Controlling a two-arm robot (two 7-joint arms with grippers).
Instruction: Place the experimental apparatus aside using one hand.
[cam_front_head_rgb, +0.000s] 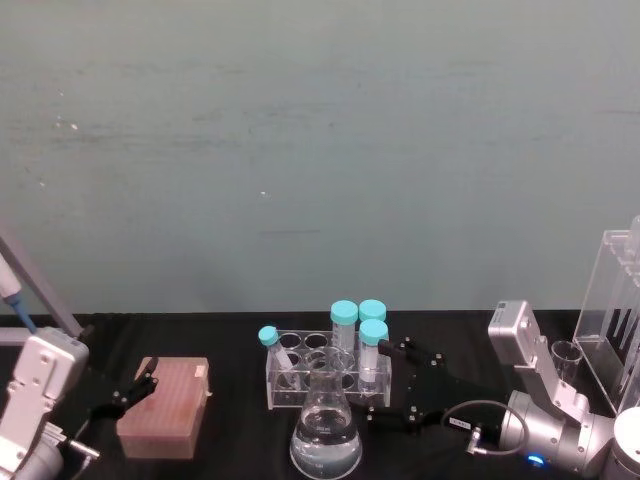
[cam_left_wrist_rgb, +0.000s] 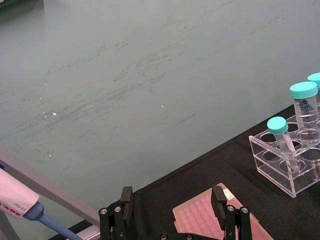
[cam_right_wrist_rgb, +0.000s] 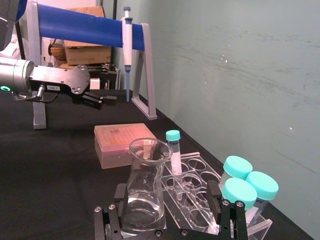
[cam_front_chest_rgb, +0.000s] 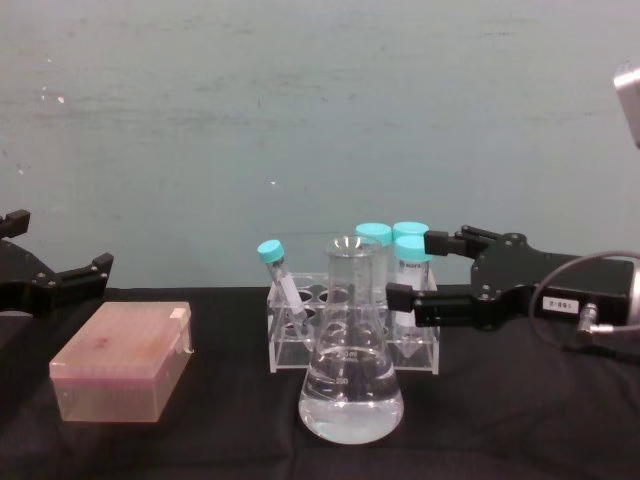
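Cut off by the head view's right edge: a tall clear acrylic stand (cam_front_head_rgb: 612, 310), top and far side out of sight, contents too faint to make out. Just beside it, partly masked by the right arm's silver links, a small glass beaker (cam_front_head_rgb: 567, 353). Both well apart from the conical flask (cam_front_chest_rgb: 350, 390), which stood near the front of the black cloth (cam_front_chest_rgb: 520, 420) with clear liquid in its lower part. Hid the middle of the tube rack (cam_front_head_rgb: 285, 390) just behind it.

In that rack: three wide teal-capped tubes (cam_front_head_rgb: 344, 313) upright at the right end, and one thin capped tube (cam_front_head_rgb: 268, 337) leaning at the left end.

Right gripper (cam_front_chest_rgb: 408, 268) spread wide open at the rack's right end, one finger by the far corner, the other by the near corner close to the flask. Held nothing; contact with the rack impossible to judge. Left gripper (cam_left_wrist_rgb: 171, 189) likewise open and empty, low over the cloth just left of a pink tip box (cam_front_chest_rgb: 120, 375). Body cut off at the chest view's left edge.

Beyond it, a pipette (cam_left_wrist_rgb: 17, 206), mostly out of frame.

White label (cam_front_chest_rgb: 565, 297) on the right gripper's body: dark print, too small to read. Graduation marks on the flask and the wide tubes: visible, not legible. Red lettering on the pipette's white body: clipped by the edge, unreadable.
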